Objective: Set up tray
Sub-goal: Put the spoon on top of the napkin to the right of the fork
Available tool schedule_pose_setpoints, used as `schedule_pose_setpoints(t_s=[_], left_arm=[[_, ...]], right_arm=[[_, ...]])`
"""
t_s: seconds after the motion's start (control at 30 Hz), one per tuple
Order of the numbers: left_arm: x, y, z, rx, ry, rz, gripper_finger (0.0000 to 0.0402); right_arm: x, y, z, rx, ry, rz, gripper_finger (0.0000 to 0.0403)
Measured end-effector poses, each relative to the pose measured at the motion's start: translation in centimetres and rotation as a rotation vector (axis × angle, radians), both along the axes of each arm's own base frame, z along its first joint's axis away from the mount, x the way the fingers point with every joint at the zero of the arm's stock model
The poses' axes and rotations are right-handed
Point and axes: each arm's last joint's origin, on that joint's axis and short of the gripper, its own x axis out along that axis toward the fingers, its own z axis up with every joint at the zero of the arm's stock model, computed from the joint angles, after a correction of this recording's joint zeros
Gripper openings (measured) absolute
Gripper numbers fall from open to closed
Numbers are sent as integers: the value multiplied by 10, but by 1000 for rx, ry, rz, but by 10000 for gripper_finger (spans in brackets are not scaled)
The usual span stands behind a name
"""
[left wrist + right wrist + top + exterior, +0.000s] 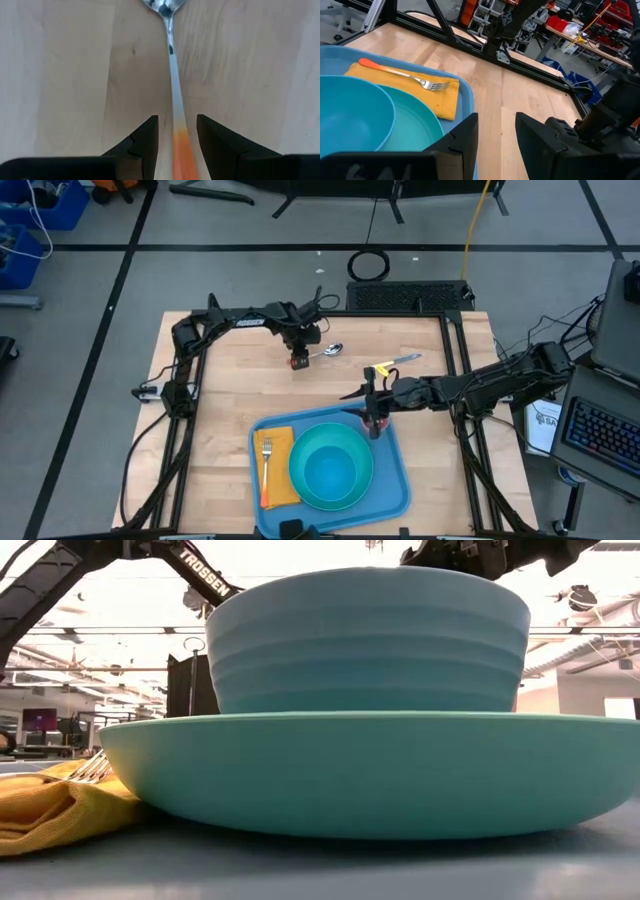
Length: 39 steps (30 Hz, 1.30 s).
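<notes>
The blue tray (395, 485) is lying at the near edge of the wooden surface (220, 415), roughly centred. On it a teal plate (300, 485) is carrying a teal bowl (332, 465), and beside the plate a yellow napkin (283, 480) is lying with an orange-handled fork (266, 465) on top. In the low view the bowl is sitting squarely inside the plate, with the napkin and fork tines showing at one side.

The left claw (299, 360) is hovering low over the far part of the surface, well away from the tray. Its fingers (145, 142) are standing apart, one on each side of the orange end of a spoon (172, 75) that is lying flat on the wood; they are not touching the handle.

The right claw (374, 423) is hanging over the tray's far right corner, its fingers (462, 137) parted with nothing between them. A yellow-handled knife (392, 364) is lying on the surface beyond it
</notes>
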Motion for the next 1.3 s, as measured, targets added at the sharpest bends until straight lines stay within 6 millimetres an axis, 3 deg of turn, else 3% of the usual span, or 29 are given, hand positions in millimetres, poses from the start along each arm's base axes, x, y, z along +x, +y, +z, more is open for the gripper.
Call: schedule_pose_setpoints(t_s=[1.3], left_arm=[[15, 0, -8, 79, -59, -17, 136]], right_arm=[[1, -3, 2, 5, -22, -8, 123]])
